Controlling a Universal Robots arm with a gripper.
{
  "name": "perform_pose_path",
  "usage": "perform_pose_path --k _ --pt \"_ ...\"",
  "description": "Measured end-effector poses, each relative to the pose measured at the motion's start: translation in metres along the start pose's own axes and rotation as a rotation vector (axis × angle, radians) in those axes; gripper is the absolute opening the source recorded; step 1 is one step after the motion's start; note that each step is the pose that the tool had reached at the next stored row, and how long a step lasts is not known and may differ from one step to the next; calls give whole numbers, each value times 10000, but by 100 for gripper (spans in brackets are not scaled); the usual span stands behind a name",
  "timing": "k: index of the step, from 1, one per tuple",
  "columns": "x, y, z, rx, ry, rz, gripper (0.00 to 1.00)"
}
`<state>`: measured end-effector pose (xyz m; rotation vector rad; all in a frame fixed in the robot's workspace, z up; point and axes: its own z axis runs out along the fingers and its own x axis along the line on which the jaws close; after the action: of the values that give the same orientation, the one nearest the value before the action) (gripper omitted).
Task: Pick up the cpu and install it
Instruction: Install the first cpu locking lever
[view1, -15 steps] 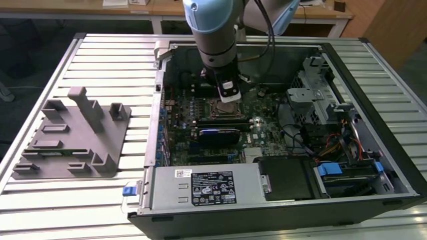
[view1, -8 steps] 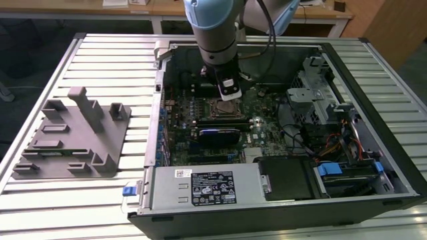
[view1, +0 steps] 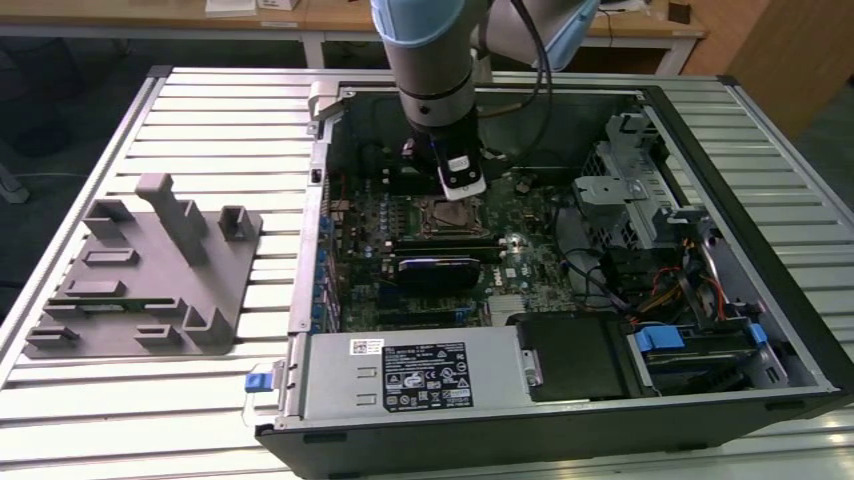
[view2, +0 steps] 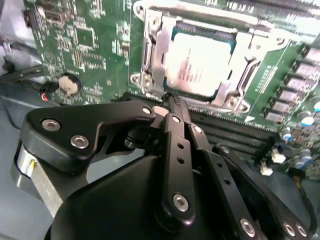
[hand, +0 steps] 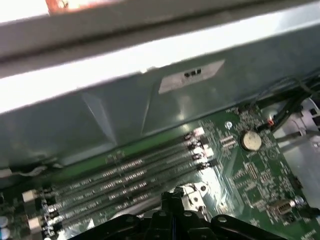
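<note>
The cpu (view2: 200, 62) lies flat in the motherboard socket (view2: 150, 55), silvery top up, with the metal frame around it. In the exterior view the cpu (view1: 450, 213) sits mid-board inside the open computer case (view1: 694, 150). My gripper (view2: 171, 101) hovers just beside the socket's edge, above the memory slots (view2: 225, 132), with its black fingers (view2: 176, 140) pressed together and nothing between them. The exterior view has the gripper (view1: 458, 187) a little above the socket. Its tips (hand: 175, 195) also appear over the memory slots (hand: 125, 175) in the first wrist view.
A grey fixture (view1: 140, 280) with upright posts stands on the slatted table (view1: 200, 110) at the exterior view's left. Inside the case are the power supply (view1: 414, 370), a drive cage (view1: 641, 190), bundled cables (view1: 667, 290) and a coin cell (view2: 69, 84).
</note>
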<state>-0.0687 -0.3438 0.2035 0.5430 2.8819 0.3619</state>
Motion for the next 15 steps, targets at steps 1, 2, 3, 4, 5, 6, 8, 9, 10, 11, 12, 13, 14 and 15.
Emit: perform_pose_path --k 1,2,3,4,5,6,8,9,10,11,12,13,14,15 --pt "-5 2 1 101 -27 -23 11" --pt "-10 4 2 217 -56 -48 11" --pt "-13 5 3 372 -91 -78 11" --pt "-19 7 4 524 -119 -108 11" --pt "-23 9 6 671 -143 -136 11" --pt "-27 10 7 816 -170 -165 11" --pt "-38 14 9 1070 -209 -214 11" --pt "-44 16 11 1143 -200 -224 11" --pt "-49 18 12 1198 -189 -229 11" --pt "-53 19 13 1242 -184 -235 11" --pt "-53 19 13 1248 -182 -234 11" --pt "-54 20 13 1252 -178 -234 11" --pt "-60 22 16 1280 -123 -229 11" --pt "-67 24 19 1346 -9 -212 11"
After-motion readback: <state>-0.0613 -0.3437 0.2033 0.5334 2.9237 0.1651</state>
